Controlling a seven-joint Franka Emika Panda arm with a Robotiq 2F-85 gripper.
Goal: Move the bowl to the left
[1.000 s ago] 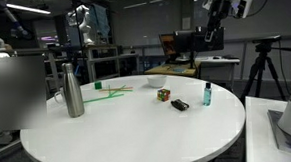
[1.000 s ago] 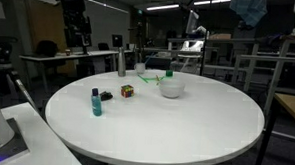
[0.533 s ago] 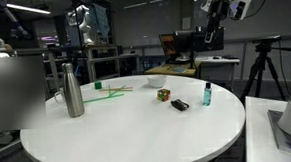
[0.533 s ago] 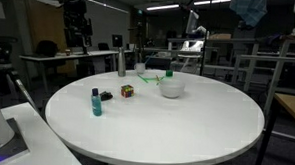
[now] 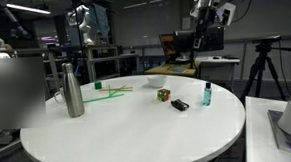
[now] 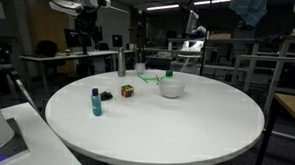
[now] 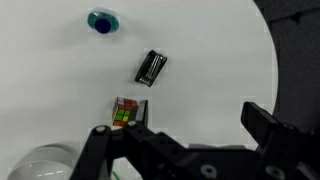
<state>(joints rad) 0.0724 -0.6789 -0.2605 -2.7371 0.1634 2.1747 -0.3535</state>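
Note:
The bowl (image 6: 171,89) is small, shallow and white, and stands on the round white table (image 6: 186,124) at its far side. It also shows in an exterior view (image 5: 156,81) and at the lower left edge of the wrist view (image 7: 38,165). My gripper (image 7: 180,135) is open and empty, high above the table, with its fingers spread over bare tabletop to the right of the bowl. In both exterior views the gripper hangs well above the table (image 5: 205,30) (image 6: 87,32).
A multicoloured cube (image 7: 125,110) lies beside the bowl. A small black object (image 7: 151,68) and a teal bottle (image 7: 103,22) stand farther off. A tall steel bottle (image 5: 73,95) stands across the table, and green sticks (image 5: 112,90) lie near it.
The arm has shifted over the table: the gripper moved a little left in one exterior view and further into the picture in the other. Nothing on the table moved.

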